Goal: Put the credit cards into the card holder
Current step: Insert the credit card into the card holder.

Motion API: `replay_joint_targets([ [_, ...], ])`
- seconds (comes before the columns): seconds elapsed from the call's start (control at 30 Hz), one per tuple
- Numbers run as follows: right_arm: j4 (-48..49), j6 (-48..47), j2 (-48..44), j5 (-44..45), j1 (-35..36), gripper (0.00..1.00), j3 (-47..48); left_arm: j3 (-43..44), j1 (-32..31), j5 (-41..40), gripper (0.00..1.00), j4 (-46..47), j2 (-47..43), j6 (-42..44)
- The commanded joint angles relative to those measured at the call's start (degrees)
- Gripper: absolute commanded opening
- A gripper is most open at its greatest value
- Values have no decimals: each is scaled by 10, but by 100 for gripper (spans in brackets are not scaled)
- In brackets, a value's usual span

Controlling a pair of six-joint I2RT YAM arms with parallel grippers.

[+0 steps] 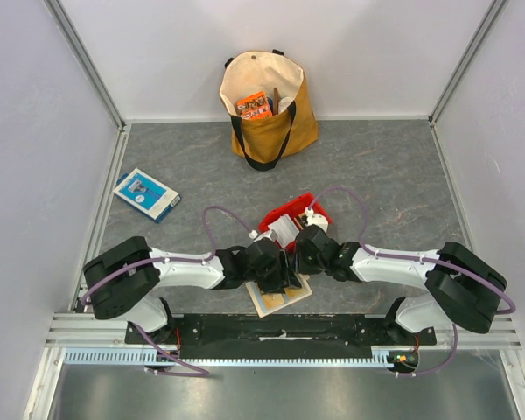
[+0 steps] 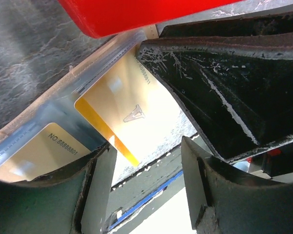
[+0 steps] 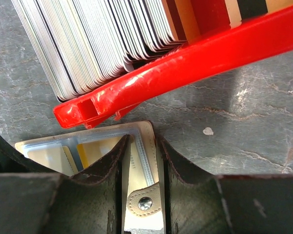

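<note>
At the near middle of the table, our left gripper [image 2: 147,151] hovers over the open card holder [image 1: 282,301], jaws partly apart and nothing visibly clamped, with yellow cards [image 2: 129,105] sitting in its clear slots. On our right gripper [image 3: 142,146] the jaws stand nearly closed about the holder's snap-tab edge; whether they pinch it we cannot tell. The credit cards [image 3: 88,44] stacked in the red tray [image 3: 185,61] just beyond look light, stiff and slick, best pinched by a free edge. Tray rim and grippers crowd the holder, leaving open table only sideways.
</note>
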Motion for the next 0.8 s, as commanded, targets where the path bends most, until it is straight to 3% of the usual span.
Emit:
replay_joint_targets([
  [0.0,-73,5,33,-24,11,35,-24,-39,-2,-72,57,-77,25,42],
  [0.03,-71,6,31,-27,12,35,-24,-36,-2,-69,56,-65,33,43],
  [0.13,-69,6,26,-33,12,35,-26,-5,-2,-60,40,-56,73,57],
  [0.3,-69,7,23,-33,12,35,-33,23,-2,-68,39,-69,101,62],
  [0.4,-72,8,27,-25,12,35,-34,9,-2,-73,43,-77,79,57],
  [0.67,-84,7,40,-6,11,35,-25,-40,-1,-84,67,-105,-20,50],
  [0.77,-87,6,38,-2,11,35,-23,-43,-2,-89,68,-114,-36,51],
])
